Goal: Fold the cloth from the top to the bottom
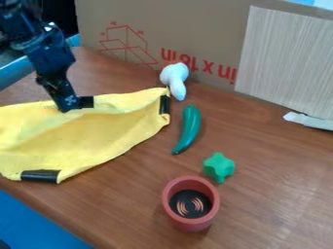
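The black gripper [69,105] hangs at the upper left, its tip at the top edge of the yellow cloth [84,141]. The cloth lies over the left part of the table, with a raised ridge and creases near its top edge. Black patches mark its right end and lower left edge, and another small dark patch is right beside the gripper's tip. Whether the gripper holds the fabric is not clear.
Right of the cloth are a white toy [174,79], a green curved toy [189,129], a green star-shaped piece [219,167] and a red cup [170,216]. A cardboard box [214,29] and a pale board [289,61] stand along the back of the table [273,194].
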